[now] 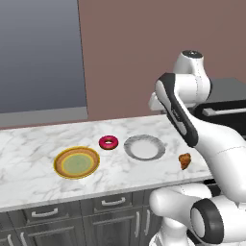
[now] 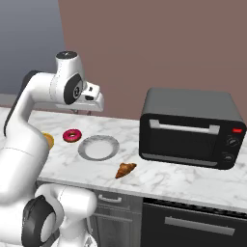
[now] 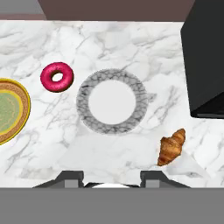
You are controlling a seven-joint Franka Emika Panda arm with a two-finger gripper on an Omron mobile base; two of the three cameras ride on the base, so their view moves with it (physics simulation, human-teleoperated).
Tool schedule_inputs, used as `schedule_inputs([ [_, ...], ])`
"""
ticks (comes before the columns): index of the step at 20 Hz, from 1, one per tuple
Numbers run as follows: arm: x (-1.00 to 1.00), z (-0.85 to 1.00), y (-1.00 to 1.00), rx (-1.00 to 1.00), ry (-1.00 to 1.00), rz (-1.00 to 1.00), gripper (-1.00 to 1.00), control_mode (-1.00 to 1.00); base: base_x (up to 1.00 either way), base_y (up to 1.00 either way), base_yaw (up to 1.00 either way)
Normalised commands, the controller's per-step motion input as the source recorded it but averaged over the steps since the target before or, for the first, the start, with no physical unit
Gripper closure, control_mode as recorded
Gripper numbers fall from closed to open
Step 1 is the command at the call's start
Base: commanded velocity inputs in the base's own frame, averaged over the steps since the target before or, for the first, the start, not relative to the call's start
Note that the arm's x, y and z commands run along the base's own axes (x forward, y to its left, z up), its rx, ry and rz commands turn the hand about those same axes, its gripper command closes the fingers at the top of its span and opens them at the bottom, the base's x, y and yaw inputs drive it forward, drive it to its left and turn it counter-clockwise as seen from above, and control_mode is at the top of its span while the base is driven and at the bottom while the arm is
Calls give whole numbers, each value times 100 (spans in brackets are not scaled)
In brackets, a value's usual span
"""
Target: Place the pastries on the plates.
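Pastries lie loose on the marble tabletop (image 1: 29,168): the pink donut (image 3: 57,77) sits between the yellow plate (image 3: 11,109) and the grey plate (image 3: 112,101), touching neither, and the croissant (image 3: 171,146) rests near the front edge, close to the black toaster oven (image 2: 190,128). High above them hangs the pincer (image 3: 111,177), fingers spread apart, pinching nothing.

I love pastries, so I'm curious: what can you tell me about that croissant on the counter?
The croissant is a small, golden-brown, ridged crescent that looks baked and glossy. It lies flat on the white marble counter, near the front edge, on no plate. The grey-white plate sits apart from it on one side, the black toaster oven on the other. Nothing but the counter touches it.
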Motion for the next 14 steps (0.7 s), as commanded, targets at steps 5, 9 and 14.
schedule_inputs([
  [5, 10, -37, 22, 0, -1, 2, -100, -100, 0, 0, 0],
  [9, 68, -47, 69, 0, 1, 0, -100, -100, 0, 0, 0],
  [14, 69, -30, 89, 0, 13, 2, -100, -100, 0, 0, 0],
])
